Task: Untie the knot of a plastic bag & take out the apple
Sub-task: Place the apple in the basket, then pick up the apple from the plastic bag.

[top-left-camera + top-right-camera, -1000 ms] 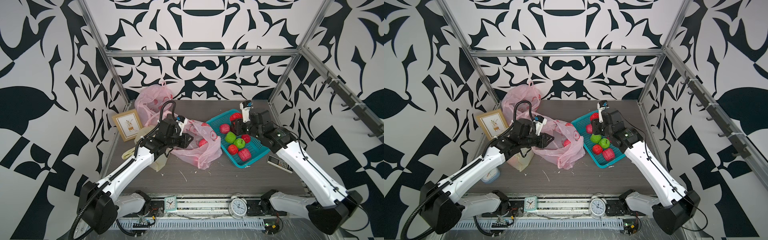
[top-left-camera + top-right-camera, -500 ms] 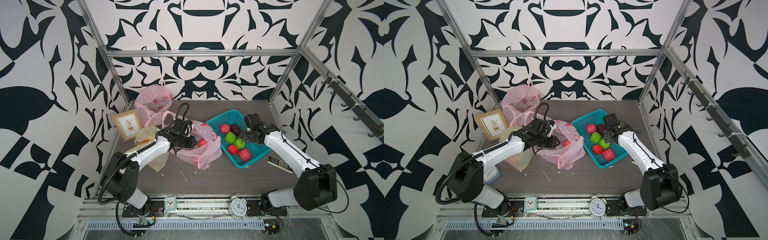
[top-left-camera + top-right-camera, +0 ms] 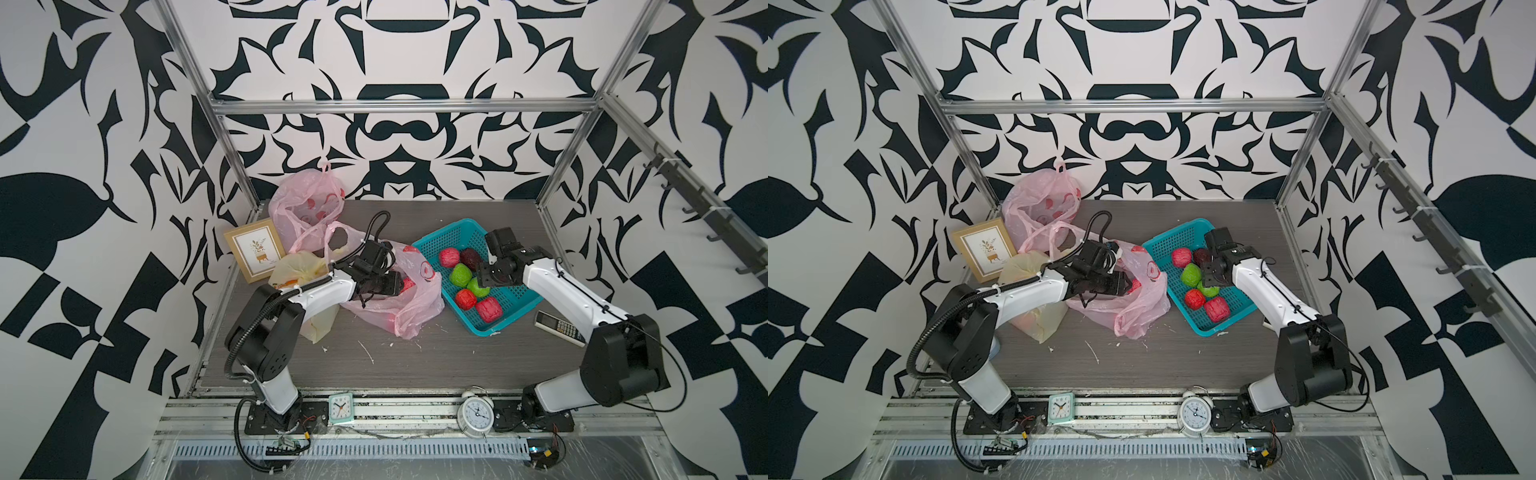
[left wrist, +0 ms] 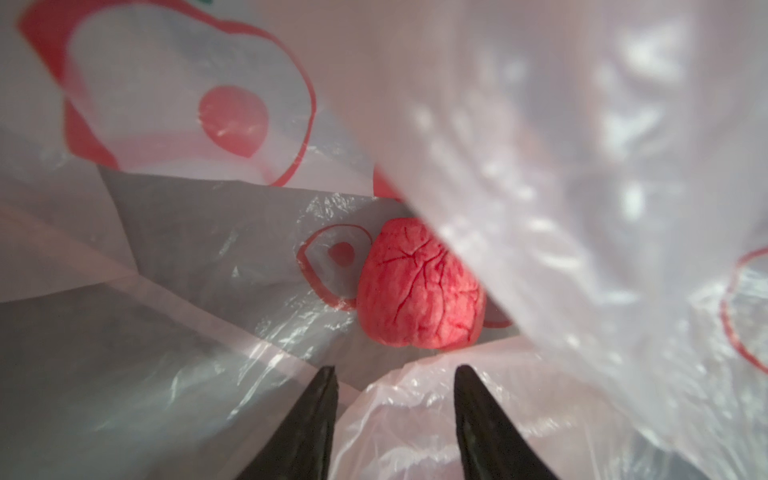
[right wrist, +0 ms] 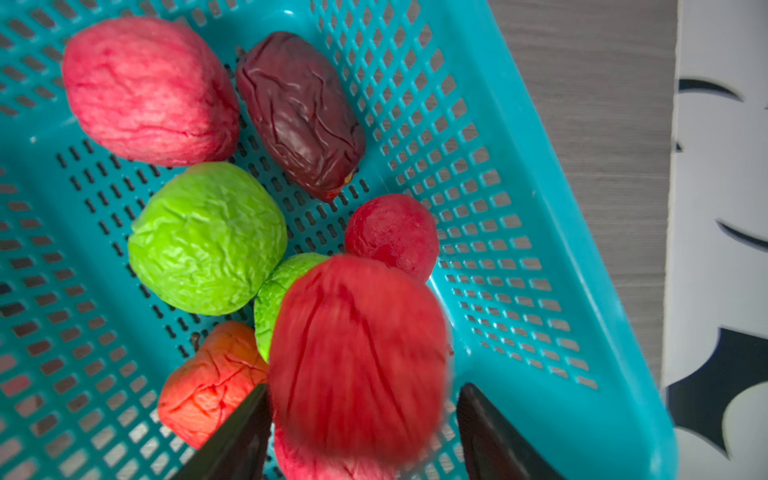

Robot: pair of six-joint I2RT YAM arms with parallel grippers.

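The untied pink plastic bag (image 3: 399, 309) lies mid-table, its mouth facing my left arm. My left gripper (image 3: 397, 284) is inside that mouth, open; in the left wrist view its gripper (image 4: 395, 374) has loose plastic between the tips. A wrinkled red apple (image 4: 415, 286) rests just ahead, untouched. My right gripper (image 3: 484, 284) hangs over the teal basket (image 3: 440, 232), open. In the right wrist view a blurred red apple (image 5: 357, 357) sits between the spread fingers of that gripper (image 5: 361, 390), with a gap on one side. Several red and green apples (image 5: 208, 239) lie in the basket (image 5: 498, 187).
A knotted pink bag (image 3: 305, 203) stands at the back left, beside a picture frame (image 3: 254, 249) and a yellowish bag (image 3: 299, 266) under my left arm. A remote (image 3: 559, 328) lies right of the basket. Two clocks (image 3: 340, 408) (image 3: 476, 411) sit on the front rail.
Both arms have dropped lower. The left gripper went deeper into the bag and opened wider. The right gripper came down over the basket and opened, loosening its hold on the red apple.
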